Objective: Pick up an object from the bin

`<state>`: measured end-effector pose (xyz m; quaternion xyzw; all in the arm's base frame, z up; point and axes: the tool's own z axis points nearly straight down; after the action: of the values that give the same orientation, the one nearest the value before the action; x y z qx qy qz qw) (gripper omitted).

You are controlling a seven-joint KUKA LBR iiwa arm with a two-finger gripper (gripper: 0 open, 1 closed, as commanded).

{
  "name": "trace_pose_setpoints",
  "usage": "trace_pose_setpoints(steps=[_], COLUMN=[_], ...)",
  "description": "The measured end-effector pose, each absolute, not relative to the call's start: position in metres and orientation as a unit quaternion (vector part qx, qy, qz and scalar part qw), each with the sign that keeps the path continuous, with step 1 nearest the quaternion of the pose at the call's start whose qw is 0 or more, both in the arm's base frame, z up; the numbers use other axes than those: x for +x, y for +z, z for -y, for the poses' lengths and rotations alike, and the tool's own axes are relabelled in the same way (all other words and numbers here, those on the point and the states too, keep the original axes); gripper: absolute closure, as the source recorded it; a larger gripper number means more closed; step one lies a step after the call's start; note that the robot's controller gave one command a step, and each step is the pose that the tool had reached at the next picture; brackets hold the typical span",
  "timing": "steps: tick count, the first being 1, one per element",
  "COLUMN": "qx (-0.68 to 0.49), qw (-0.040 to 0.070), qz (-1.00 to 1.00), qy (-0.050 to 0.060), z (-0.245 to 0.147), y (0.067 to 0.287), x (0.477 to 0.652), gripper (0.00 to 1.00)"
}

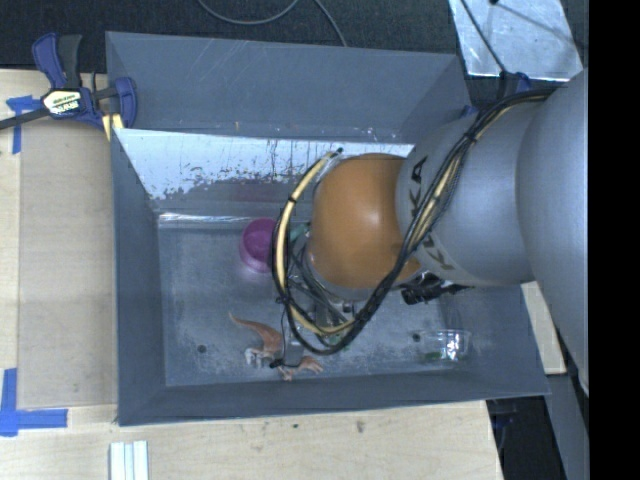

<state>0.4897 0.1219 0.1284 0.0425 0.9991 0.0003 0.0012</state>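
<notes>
- orange-brown toy figure (265, 346), thin-limbed and sprawled (it looks like a small dinosaur or lizard, though the shape is hard to make out), lies on the floor of the grey bin (140, 268), left of centre and close to the near wall.
- pink round thing (258, 244), perhaps a cup or ball, sits further back on the floor, apart from the figure, its right side hidden by the robot's cables (288, 268).
- the gripper (291, 354) is down at floor level, at the figure's right-hand end and seemingly touching it; whether it is open or closed cannot be told, nor whether any part of the figure is inside it.
- above it bulks the orange cover (355, 223), looped with black and yellow cables, with the grey arm (500, 198) running off to the right.
- a clear plastic cup or container lies alone on the right side of the floor, well apart from the gripper.
- judged from this, the step in hand is the grasp itself: the tool is low at the figure, and nothing is lifted yet.
- the next move calls for a firm close on a narrow part of the figure, then a straight lift clear of the near wall; the thin limbs could slip out or snag, so the hold wants checking before the rise.
</notes>
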Motion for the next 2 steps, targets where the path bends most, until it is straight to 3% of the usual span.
trace_pose_setpoints(steps=[1,2], qx=[0.055,0.067], qw=[-0.001,0.004], qz=[-0.998,-0.998], qy=[0.000,0.001], z=[-0.1374,-0.1414], y=[0.0669,0.0708], x=[0.4813,0.4843], gripper=[0.00,1.00])
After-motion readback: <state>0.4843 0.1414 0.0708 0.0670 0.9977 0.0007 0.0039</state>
